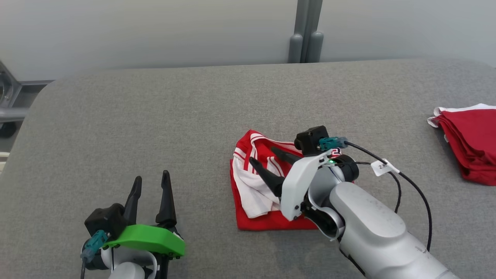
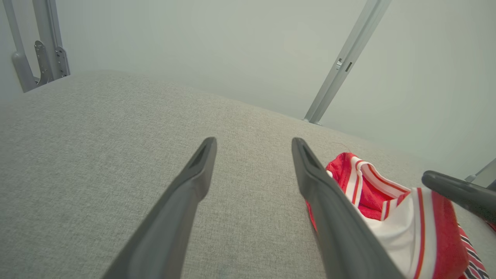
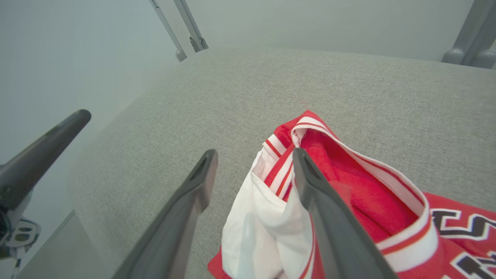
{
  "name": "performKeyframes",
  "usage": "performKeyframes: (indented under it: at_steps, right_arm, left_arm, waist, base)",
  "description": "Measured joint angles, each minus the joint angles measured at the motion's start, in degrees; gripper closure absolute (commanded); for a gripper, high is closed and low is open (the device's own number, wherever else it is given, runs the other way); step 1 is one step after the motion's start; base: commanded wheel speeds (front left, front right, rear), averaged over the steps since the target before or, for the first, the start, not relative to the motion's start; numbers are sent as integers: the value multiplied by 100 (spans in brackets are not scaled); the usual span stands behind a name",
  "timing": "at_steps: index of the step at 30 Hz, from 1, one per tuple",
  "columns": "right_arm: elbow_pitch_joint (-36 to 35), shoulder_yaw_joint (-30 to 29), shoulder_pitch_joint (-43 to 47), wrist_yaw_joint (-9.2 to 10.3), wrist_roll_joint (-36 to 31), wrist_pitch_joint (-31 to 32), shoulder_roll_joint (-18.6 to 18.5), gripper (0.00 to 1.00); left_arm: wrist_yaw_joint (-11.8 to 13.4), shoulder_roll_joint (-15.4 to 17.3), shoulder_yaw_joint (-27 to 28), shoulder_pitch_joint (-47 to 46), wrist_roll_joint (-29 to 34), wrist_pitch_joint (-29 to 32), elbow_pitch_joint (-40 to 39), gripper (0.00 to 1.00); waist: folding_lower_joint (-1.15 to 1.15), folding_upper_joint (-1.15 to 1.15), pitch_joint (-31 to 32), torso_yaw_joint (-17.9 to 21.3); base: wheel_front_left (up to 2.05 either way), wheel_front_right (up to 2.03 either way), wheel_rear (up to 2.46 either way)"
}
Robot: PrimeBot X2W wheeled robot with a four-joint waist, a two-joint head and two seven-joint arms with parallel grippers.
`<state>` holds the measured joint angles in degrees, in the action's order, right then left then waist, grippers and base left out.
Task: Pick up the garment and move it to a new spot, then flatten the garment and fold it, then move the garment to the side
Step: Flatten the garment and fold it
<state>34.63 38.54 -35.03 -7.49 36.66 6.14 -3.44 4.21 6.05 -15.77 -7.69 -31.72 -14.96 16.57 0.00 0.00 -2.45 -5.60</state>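
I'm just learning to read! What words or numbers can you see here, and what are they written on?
Red and white jersey: big black letters with white edges, cut off at the picture's corner; one looks like "S", and no whole word can be read.
White tag on the black cable: small dark marks, which look roughly like "2X".

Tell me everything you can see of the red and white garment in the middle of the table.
The garment is a soft red jersey with white panels, red-and-white striped trim and dark letters outlined in white. It lies bunched, not flat, on the grey cloth-covered table. The open right gripper is over it; whether it touches cannot be told.
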Motion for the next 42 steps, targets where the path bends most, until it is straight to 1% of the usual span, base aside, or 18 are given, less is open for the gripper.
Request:
performKeyframes:
  at_steps: [4,10,15,16,17,18,20,22,23,24,27,33,42]
  right_arm:
    - [-256,-377,152,1,-101,-202,-149,0]
    - [-541,-1154,517,1,-267,-377,-318,0]
    - [-770,-1775,898,1,-430,-483,-337,0]
    - [-857,-2022,1061,1,-503,-536,-325,0]
    - [-900,-2135,1143,1,-542,-579,-318,0]
    - [-900,-2135,1143,1,-542,-579,-318,0]
    - [-968,-2438,1344,1,-684,-634,-289,0]
    - [-973,-2508,1402,1,-736,-649,-274,0]
    - [-981,-2574,1456,1,-806,-672,-261,5]
    - [-985,-2628,1499,1,-866,-692,-249,52]
    - [-918,-2766,1572,1,-962,-735,-191,100]
    - [-447,-2815,1551,1,-1020,-873,-79,100]
    - [633,-2615,978,0,-1026,-1080,3,100]
  left_arm:
    - [10,18,-20,57,2,1,-48,0]
    - [34,33,-83,131,9,37,-127,0]
    - [42,36,-156,197,16,89,-179,0]
    - [51,36,-188,222,20,103,-207,0]
    - [57,37,-205,242,20,118,-221,0]
    - [57,37,-205,242,20,118,-221,0]
    - [59,42,-236,253,20,138,-261,0]
    - [60,47,-245,254,20,154,-271,0]
    - [60,54,-248,258,20,158,-285,0]
    - [62,65,-254,261,20,162,-292,0]
    - [68,82,-263,260,20,178,-309,0]
    - [82,114,-285,240,21,212,-337,0]
    - [92,164,-280,147,23,219,-360,0]
  waist:
    - [0,0,50,157]
    - [0,0,129,337]
    - [0,0,182,380]
    - [0,0,198,379]
    - [0,0,205,377]
    - [0,0,205,377]
    - [0,0,214,364]
    - [0,0,214,359]
    - [0,0,212,352]
    - [0,0,209,342]
    - [0,0,188,295]
    - [0,0,99,123]
    - [0,0,-85,-263]
  base:
    - [0,0,0]
    - [0,0,0]
    - [0,0,0]
    - [0,0,0]
    - [0,0,0]
    - [0,0,0]
    - [0,0,0]
    - [0,0,0]
    - [0,0,0]
    - [0,0,0]
    - [0,0,0]
    - [0,0,0]
    - [0,0,0]
